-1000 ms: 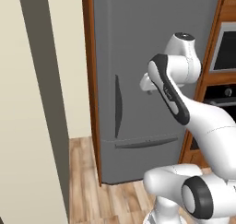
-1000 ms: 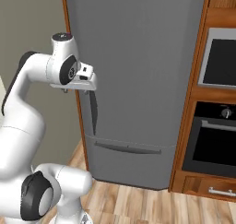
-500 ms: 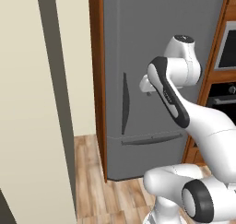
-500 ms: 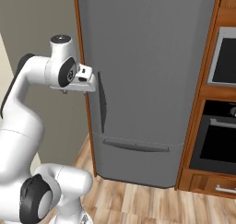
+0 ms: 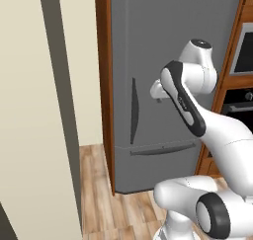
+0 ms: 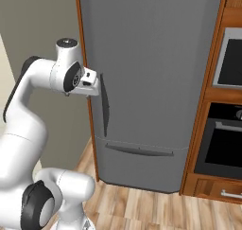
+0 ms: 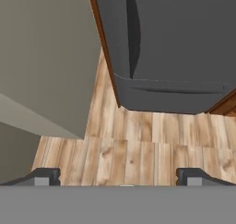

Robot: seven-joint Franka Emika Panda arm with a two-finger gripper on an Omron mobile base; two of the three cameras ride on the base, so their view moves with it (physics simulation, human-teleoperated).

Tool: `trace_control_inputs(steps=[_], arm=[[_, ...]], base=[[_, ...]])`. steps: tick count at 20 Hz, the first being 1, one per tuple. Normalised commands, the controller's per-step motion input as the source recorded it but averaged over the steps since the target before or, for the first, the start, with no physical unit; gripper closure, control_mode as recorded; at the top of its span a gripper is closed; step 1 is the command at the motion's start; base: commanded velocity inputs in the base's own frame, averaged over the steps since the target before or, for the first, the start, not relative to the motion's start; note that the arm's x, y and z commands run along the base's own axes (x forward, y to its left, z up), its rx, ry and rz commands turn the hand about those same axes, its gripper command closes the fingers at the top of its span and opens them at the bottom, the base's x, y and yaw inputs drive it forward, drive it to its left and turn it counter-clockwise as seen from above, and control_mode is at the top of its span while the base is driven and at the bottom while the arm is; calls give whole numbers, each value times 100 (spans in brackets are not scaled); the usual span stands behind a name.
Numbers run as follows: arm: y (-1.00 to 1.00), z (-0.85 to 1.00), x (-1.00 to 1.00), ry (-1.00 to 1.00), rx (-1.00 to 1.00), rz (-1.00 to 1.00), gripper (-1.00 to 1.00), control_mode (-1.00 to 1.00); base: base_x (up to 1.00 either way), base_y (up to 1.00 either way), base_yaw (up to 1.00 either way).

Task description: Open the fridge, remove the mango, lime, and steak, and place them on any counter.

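The fridge (image 5: 173, 46) stands shut, a tall matte grey front between reddish-brown wood panels, with a slim dark vertical handle (image 5: 134, 110) at mid height. My gripper (image 6: 92, 86) hovers in the air just left of that handle (image 6: 104, 106), well short of the door. In the hand view the fingertips (image 7: 46, 176) stand wide apart, so the gripper (image 7: 120, 179) is open and holds nothing; beyond them lie the floor, the fridge (image 7: 184, 34) and its handle (image 7: 133, 29). The mango, lime and steak are hidden behind the shut door. The counter is out of view.
A beige wall (image 5: 39, 110) fills the left side and comes close to the base. Right of the fridge are a black microwave (image 6: 231, 58) and a black wall oven (image 6: 227, 139) in wood cabinetry. Light wooden floor (image 7: 138, 144) lies in front of the fridge.
The whole picture has shifted, so the base has moved: the beige wall looms larger on the left. The arm keeps its pose and the gripper stays open.
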Motion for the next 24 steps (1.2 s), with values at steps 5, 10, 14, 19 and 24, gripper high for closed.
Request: trace_control_inputs(steps=[5, 10, 14, 19, 24], arm=[[0, -49, 48, -1, 10, 0, -100, -100], [2, -37, 65, 1, 2, 0, -100, -100], [0, -35, 55, 2, 0, 0, -100, -100], [0, -44, 44, 0, 1, 0, -100, -100], [6, -36, 50, 0, 1, 0, -100, -100]], base=[[0, 0, 0], [0, 0, 0], [0, 0, 0], [0, 0, 0], [0, 0, 0]])
